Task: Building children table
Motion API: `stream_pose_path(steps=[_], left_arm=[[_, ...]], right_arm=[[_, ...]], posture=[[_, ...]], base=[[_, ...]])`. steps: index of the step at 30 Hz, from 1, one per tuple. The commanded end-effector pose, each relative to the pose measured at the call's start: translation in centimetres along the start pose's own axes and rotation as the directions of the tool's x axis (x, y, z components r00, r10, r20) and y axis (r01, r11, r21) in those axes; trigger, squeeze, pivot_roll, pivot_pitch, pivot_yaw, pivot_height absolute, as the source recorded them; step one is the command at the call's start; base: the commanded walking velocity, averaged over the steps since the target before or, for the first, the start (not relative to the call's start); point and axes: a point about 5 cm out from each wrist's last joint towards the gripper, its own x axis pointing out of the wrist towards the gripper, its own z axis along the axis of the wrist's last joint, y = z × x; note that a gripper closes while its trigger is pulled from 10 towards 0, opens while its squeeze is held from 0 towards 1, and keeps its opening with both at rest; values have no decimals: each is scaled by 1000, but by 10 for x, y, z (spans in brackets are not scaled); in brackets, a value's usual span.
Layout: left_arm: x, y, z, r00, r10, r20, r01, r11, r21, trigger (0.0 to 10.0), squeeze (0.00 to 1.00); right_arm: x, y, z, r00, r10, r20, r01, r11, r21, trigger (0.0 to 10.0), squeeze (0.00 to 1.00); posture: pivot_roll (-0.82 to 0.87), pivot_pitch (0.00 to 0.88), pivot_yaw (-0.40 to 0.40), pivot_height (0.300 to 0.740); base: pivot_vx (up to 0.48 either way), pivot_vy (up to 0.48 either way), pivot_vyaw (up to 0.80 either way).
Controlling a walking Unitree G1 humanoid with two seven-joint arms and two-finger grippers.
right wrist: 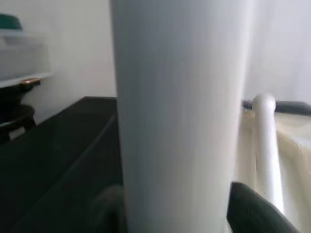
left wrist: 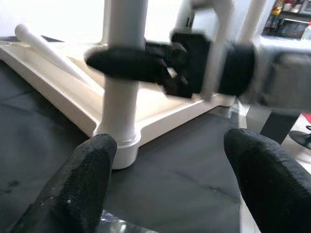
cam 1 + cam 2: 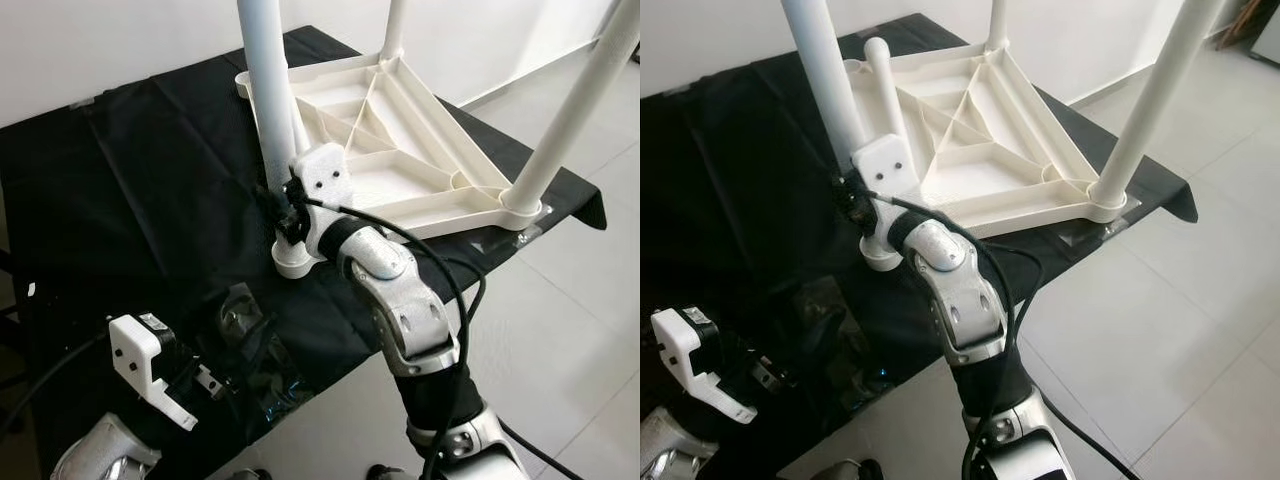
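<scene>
Three legs stand upright in upturned white tabletop (image 3: 400,150); right pincer (image 3: 285,205) clamps near leg (image 3: 268,90); left pincer (image 2: 170,179) open, empty.

Head cameras look down at the table leg (image 3: 268,120), wrist cameras close (right nearest)

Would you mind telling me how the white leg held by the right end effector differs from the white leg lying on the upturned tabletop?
The held leg stands upright in a corner socket; the loose leg lies flat on the upturned tabletop. The right end effector clamps the held leg; nothing grips the loose leg. Both are white tubes.
</scene>
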Motion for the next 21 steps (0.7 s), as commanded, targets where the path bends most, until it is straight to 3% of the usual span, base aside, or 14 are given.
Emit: stream_pose_path(steps=[1,7,8,13,15,16,21], left_arm=[[-3,2,-5,1000,14,-10,-14,1000,3,10000,0],[-5,15,-14,994,105,-7,-105,994,13,10000,0],[-5,22,-16,988,154,2,-154,988,10,10000,0],[-5,31,-18,977,212,15,-212,977,-2,10000,0],[-3,42,-21,960,279,18,-278,960,-18,10000,0],[-3,42,-21,960,279,18,-278,960,-18,10000,0],[-9,57,-24,925,380,-11,-379,924,45,10000,0]], right_arm=[[-1,26,-1,996,64,63,-72,988,134,10000,1000],[-17,16,-13,993,85,79,-93,991,101,10000,1000],[-24,12,-21,994,83,67,-88,992,88,10000,1000],[-35,6,-32,998,64,29,-66,995,74,10000,1000],[-53,-1,-50,999,30,-27,-29,999,17,10000,1000],[-53,-1,-50,999,30,-27,-29,999,17,10000,1000],[-71,-11,-65,998,-4,-62,2,999,-38,10000,1000]], posture=[[30,144,37,740],[19,112,39,740],[17,102,39,740],[13,85,46,740],[15,69,52,740],[15,69,52,740],[28,58,53,740]], base=[[0,0,0],[0,0,0],[0,0,0],[0,0,0],[0,0,0],[0,0,0],[0,0,0]])
